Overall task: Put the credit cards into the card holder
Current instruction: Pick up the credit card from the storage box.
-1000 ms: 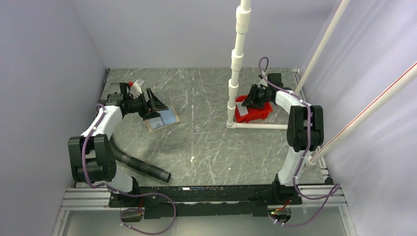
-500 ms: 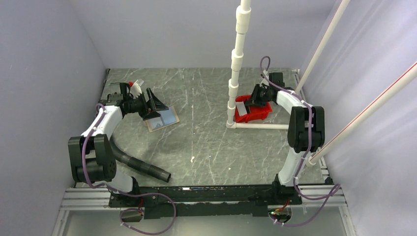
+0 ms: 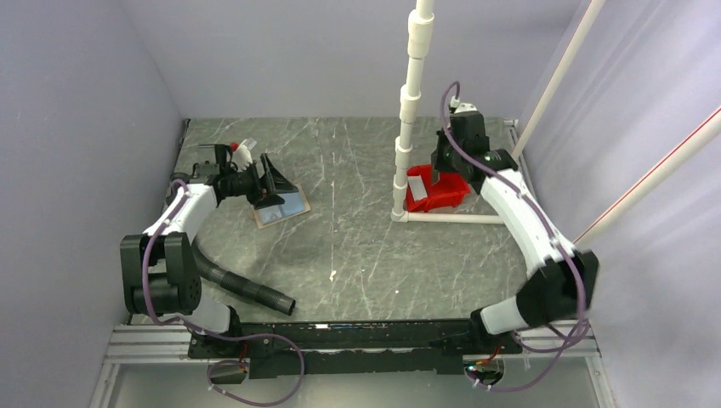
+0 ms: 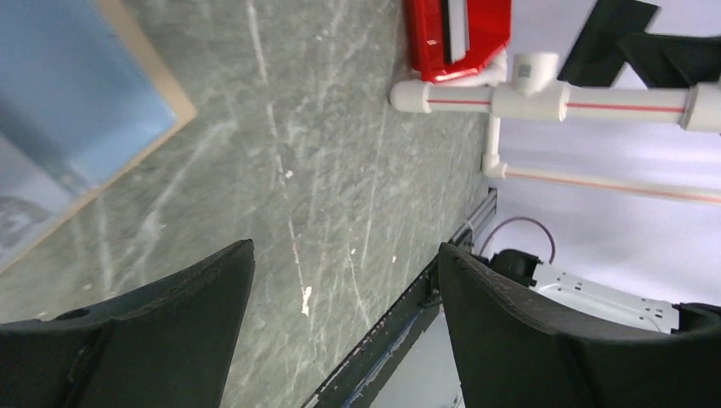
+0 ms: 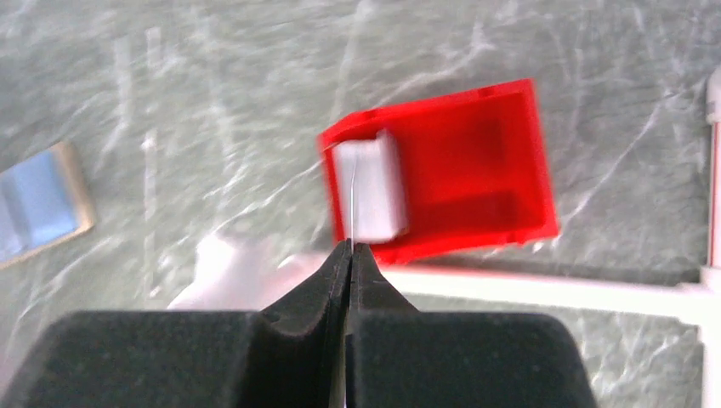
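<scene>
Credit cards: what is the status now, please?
Right pincer shut on one credit card, above red tray. Left pincer open by card holder, lying open. White pipe post stands between.

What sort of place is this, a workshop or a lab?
Probably a robot test booth in a lab: a left arm and right arm bolted to a metal rail, and a marbled table boxed in by plain lilac walls.
</scene>
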You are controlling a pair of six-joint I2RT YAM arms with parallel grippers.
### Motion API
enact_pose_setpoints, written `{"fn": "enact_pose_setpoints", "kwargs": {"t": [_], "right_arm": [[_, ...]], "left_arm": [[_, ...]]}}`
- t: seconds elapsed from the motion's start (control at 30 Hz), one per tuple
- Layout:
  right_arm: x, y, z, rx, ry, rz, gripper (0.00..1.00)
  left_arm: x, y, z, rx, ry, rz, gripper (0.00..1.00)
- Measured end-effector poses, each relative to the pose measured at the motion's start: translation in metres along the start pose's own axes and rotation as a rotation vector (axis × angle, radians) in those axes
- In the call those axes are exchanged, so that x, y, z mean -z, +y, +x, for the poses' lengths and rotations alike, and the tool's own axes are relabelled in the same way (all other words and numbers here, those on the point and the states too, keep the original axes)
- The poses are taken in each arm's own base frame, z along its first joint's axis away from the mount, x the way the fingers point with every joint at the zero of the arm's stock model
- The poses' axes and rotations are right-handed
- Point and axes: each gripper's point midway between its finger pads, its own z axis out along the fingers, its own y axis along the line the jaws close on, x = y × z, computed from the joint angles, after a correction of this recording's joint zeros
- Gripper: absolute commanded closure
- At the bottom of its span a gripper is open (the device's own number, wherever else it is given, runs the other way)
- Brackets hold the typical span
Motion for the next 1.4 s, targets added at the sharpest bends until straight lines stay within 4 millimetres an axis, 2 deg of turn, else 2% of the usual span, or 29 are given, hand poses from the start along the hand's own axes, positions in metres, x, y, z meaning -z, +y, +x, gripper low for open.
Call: {"fn": "enact_pose_setpoints", "kwargs": {"t": [0.07,0.13,0.17,0.23,0.33,0.37,0.43,0.57,0.67,0.77,0.87,0.9,0.93,0.97,1.0,1.07,1.13,1.27,1.4], "right_arm": [[0.038,0.023,-0.002,0.034,-0.048,-0.015,1.00],[0.075,0.044,0.012,0.053,-0.072,-0.103,1.00],[0.090,0.051,0.027,0.056,-0.072,-0.167,1.00],[0.114,0.060,0.071,0.056,-0.039,-0.315,1.00],[0.138,0.080,0.134,0.038,0.024,-0.547,1.00],[0.145,0.089,0.150,0.027,0.051,-0.628,1.00],[0.158,0.107,0.162,0.003,0.081,-0.769,1.00],[0.179,0.141,0.146,-0.011,0.065,-0.993,1.00],[0.190,0.155,0.140,-0.006,0.068,-1.103,1.00],[0.202,0.165,0.135,0.004,0.066,-1.192,1.00],[0.206,0.170,0.132,0.006,0.071,-1.237,1.00],[0.207,0.172,0.132,0.007,0.072,-1.246,1.00],[0.208,0.174,0.132,0.007,0.077,-1.259,1.00],[0.208,0.175,0.132,0.007,0.079,-1.263,0.94],[0.207,0.176,0.132,0.005,0.082,-1.265,0.89],[0.204,0.178,0.133,-0.004,0.090,-1.256,0.72],[0.202,0.178,0.133,-0.016,0.093,-1.245,0.66],[0.202,0.181,0.130,-0.032,0.085,-1.243,0.66],[0.204,0.180,0.131,-0.049,0.074,-1.253,0.73]], "left_arm": [[-0.007,-0.010,0.008,-0.022,0.030,0.030,0.16],[-0.018,-0.029,0.021,-0.054,0.075,0.100,0.15],[-0.023,-0.040,0.029,-0.065,0.101,0.145,0.15],[-0.033,-0.060,0.049,-0.085,0.152,0.252,0.15],[-0.039,-0.084,0.080,-0.092,0.227,0.380,0.14],[-0.040,-0.094,0.090,-0.104,0.249,0.422,0.14],[-0.039,-0.119,0.106,-0.155,0.283,0.509,0.14],[-0.029,-0.169,0.128,-0.286,0.304,0.661,0.17],[-0.022,-0.191,0.143,-0.350,0.324,0.735,0.24],[-0.022,-0.199,0.156,-0.372,0.356,0.759,0.40],[-0.022,-0.202,0.162,-0.378,0.372,0.768,0.60],[-0.021,-0.203,0.163,-0.382,0.372,0.771,0.68],[-0.020,-0.204,0.163,-0.384,0.371,0.774,0.81],[-0.019,-0.205,0.163,-0.385,0.370,0.776,0.92],[-0.018,-0.206,0.163,-0.389,0.367,0.779,0.99],[-0.013,-0.210,0.163,-0.408,0.357,0.788,1.00],[-0.011,-0.213,0.161,-0.423,0.336,0.784,1.00],[-0.003,-0.217,0.154,-0.444,0.277,0.761,1.00],[0.009,-0.222,0.139,-0.472,0.203,0.763,1.00]]}}
